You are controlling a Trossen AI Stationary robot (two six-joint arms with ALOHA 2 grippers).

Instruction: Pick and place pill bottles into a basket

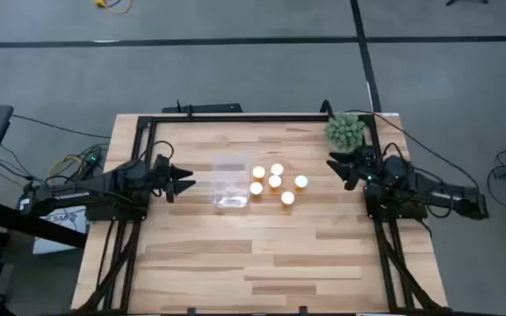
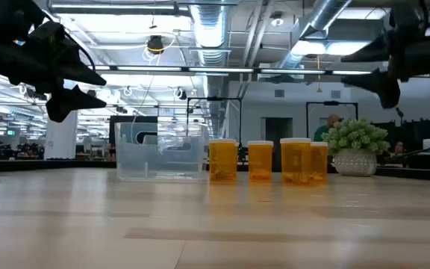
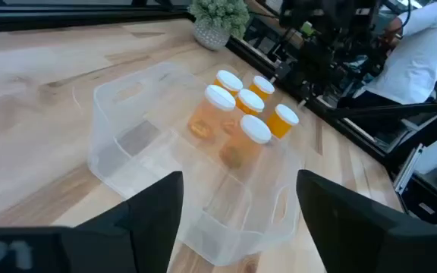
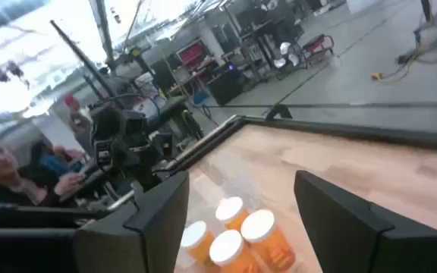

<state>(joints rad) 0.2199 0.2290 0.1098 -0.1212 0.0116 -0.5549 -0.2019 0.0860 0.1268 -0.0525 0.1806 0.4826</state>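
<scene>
1. left end effector (image 1: 185, 183), dark and two-fingered, hangs above the left part of the light wooden plank surface (image 1: 262, 263), fingers spread apart and holding nothing; it points toward the small clear, see-through plastic rectangular basket (image 1: 230, 184), near it but not touching.
2. right end effector (image 1: 335, 166) hangs over the right side, fingers also parted and holding nothing, aimed at the cluster of small orange translucent pill bottles (image 1: 275, 183) with round white caps.
3. from where i stand, the task looks to be at its very start: no bottle is gripped and i see none in the basket. six caps are plain from above.
4. the bottles stand upright in a tight group just beside the basket, between it and the right arm. one bottle (image 1: 300, 183) sits slightly apart on the right arm's side, and seems the easiest first pick.
5. the next move, i judge, calls for lowering an end effector over one cap and closing on the body without knocking the close neighbours.
6. the bottles are smooth, hard cylinders, likely light and easy to tip. the basket has thin glossy walls with cut-out handles, barely showing against the wood grain.
7. a green spiky potted plant (image 1: 345, 131) in a pale pot stands at the far right corner, near the right arm.
</scene>
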